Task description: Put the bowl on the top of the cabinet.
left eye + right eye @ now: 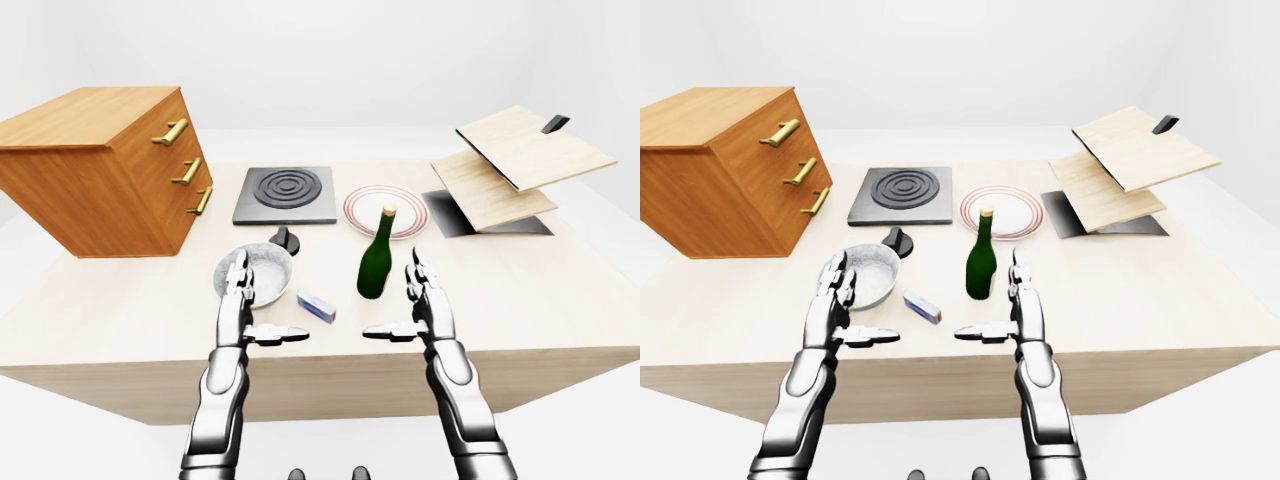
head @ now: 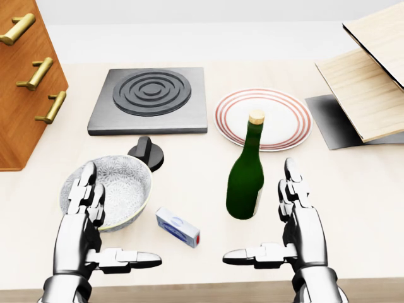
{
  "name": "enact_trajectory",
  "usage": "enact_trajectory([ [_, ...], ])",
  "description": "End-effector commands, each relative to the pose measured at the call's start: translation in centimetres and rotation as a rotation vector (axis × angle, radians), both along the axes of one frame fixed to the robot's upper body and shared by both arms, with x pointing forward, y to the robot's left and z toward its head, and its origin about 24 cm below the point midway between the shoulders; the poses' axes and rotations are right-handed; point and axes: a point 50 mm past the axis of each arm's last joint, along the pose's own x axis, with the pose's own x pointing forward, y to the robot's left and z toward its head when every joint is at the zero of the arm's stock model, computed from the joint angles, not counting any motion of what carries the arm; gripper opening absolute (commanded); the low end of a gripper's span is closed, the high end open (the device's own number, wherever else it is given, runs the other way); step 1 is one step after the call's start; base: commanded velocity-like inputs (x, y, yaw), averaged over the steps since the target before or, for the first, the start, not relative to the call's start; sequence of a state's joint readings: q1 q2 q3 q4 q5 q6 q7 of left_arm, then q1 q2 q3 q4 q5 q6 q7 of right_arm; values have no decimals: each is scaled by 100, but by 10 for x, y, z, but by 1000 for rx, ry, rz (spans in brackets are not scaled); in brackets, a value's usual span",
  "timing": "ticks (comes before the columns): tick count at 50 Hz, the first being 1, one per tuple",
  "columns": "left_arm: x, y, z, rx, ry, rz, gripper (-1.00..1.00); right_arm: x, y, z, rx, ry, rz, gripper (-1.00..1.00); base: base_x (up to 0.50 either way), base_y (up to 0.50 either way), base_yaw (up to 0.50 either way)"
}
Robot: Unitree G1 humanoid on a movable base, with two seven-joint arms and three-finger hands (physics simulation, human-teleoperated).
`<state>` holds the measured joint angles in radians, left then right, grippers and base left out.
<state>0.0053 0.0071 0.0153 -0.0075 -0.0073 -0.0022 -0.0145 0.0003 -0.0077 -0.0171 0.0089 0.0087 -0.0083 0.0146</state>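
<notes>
A grey patterned bowl [image 2: 120, 189] stands on the wooden table [image 1: 560, 290], at lower left in the head view. My left hand [image 2: 95, 227] hovers open just below and over the bowl's near rim, fingers straight, thumb pointing right; it holds nothing. My right hand [image 2: 278, 230] is open too, right of a green bottle [image 2: 246, 173]. The wooden cabinet [image 1: 95, 170] with three brass handles sits at the table's left, tilted, its flat top [image 1: 85, 115] bare.
A black knob [image 2: 147, 151] lies just above the bowl, a small blue-and-white box [image 2: 178, 227] to its right. Further up are a dark hob plate [image 2: 150, 100] and a red-ringed plate [image 2: 265, 117]. Stacked wooden boards [image 1: 515, 160] sit at the right.
</notes>
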Motion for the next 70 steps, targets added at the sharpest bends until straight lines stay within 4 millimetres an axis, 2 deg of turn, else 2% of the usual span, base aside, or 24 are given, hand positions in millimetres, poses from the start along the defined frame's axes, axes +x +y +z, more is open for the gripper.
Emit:
enact_trajectory([
  [1, -2, 9, 2, -1, -10, 10, 100, -1, -8, -3, -1, 2, -7, 100, 0, 0, 0],
  [12, 0, 11, 3, -9, -16, 23, 100, 1, -8, 0, -19, -14, -14, 100, 0, 0, 0],
  [14, -3, 16, 23, 10, -130, 68, 100, -5, -9, 22, -86, -122, -36, 100, 0, 0, 0],
  [15, -6, 19, 42, 6, -197, 82, 100, -9, -10, 29, -98, -170, -52, 100, 0, 0, 0],
  [16, -9, 20, 54, 12, -251, 92, 100, -11, -11, 26, -98, -157, -61, 100, 0, 0, 0],
  [17, -13, 24, 72, 16, -347, 116, 100, -17, -11, 59, -100, -275, -65, 100, 0, 0, 0],
  [19, -22, 26, 97, -3, -448, 113, 100, -23, -13, 83, -111, -353, -80, 100, 0, 0, 0],
  [21, -45, 28, 134, 5, -639, 119, 100, -40, -10, 120, -145, -496, -75, 100, 0, 0, 0],
  [22, -45, 28, 135, 6, -644, 119, 100, -41, -10, 121, -146, -500, -75, 100, 0, 0, 0],
  [23, -53, 27, 143, 6, -691, 117, 100, -48, -8, 131, -168, -543, -76, 100, 0, 0, 0],
  [30, -54, 27, 144, 6, -693, 117, 100, -48, -8, 131, -170, -546, -76, 100, 0, 0, 0],
  [31, -68, 24, 158, -4, -748, 110, 100, -63, 2, 142, -222, -656, -50, 100, 0, 0, 0],
  [35, -71, 23, 162, 1, -756, 111, 100, -61, 3, 141, -223, -646, -41, 100, 0, 0, 0],
  [41, -72, 23, 164, 1, -759, 110, 100, -61, 5, 141, -231, -644, -33, 100, 0, 0, 0],
  [42, -71, 22, 164, 1, -757, 104, 100, -64, 5, 151, -226, -638, -31, 100, 0, 26, 0],
  [44, -70, 21, 163, 0, -754, 98, 100, -63, 6, 144, -227, -638, -28, 100, 0, 28, 0],
  [63, -66, 22, 166, 9, -751, 99, 100, -61, 6, 151, -230, -627, -26, 100, 0, 29, 0],
  [70, -65, 22, 163, 8, -743, 95, 100, -61, 6, 147, -226, -623, -27, 100, 0, 29, 0],
])
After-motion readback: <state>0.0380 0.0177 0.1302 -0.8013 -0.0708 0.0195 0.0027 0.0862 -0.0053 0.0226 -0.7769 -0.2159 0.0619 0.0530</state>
